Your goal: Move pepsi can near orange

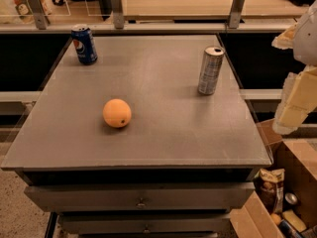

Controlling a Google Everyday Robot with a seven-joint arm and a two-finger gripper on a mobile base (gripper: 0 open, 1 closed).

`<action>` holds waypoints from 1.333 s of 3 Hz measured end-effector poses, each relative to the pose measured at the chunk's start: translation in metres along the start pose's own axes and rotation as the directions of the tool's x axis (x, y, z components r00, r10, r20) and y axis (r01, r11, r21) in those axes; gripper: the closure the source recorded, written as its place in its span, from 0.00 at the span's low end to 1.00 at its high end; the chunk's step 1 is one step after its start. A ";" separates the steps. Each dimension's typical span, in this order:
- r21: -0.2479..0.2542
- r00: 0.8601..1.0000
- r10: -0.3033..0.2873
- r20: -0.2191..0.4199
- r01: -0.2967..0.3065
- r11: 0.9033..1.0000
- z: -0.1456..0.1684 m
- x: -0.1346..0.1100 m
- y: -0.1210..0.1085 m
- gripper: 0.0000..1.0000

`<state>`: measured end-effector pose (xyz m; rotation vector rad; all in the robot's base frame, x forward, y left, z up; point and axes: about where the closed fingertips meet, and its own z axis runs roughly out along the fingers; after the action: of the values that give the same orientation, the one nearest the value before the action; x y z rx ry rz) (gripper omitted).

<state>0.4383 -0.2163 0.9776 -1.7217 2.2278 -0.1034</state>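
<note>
The pepsi can (84,44) stands upright at the far left corner of the grey table (163,138). It is dark blue with a round logo and a silver top. The orange (117,113) lies on the table left of centre, well in front of the can and apart from it. My gripper (295,103) hangs off the table's right edge, pale and blocky, far from both the can and the orange. It holds nothing that I can see.
A taller slim silver can (211,70) stands upright at the right of the table. A cardboard box (282,202) with snack packets and cans sits on the floor at the lower right. A railing with glass panels (148,6) runs behind the table.
</note>
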 end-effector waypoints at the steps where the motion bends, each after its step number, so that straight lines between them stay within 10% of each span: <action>1: 0.000 1.000 0.000 0.000 0.000 1.000 0.000 0.000 0.000 0.00; 4: 0.107 0.972 -0.217 0.089 0.207 0.972 -0.004 -0.124 -0.053 0.00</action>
<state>0.5133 -0.1125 1.0209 -1.8639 1.9301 -0.1681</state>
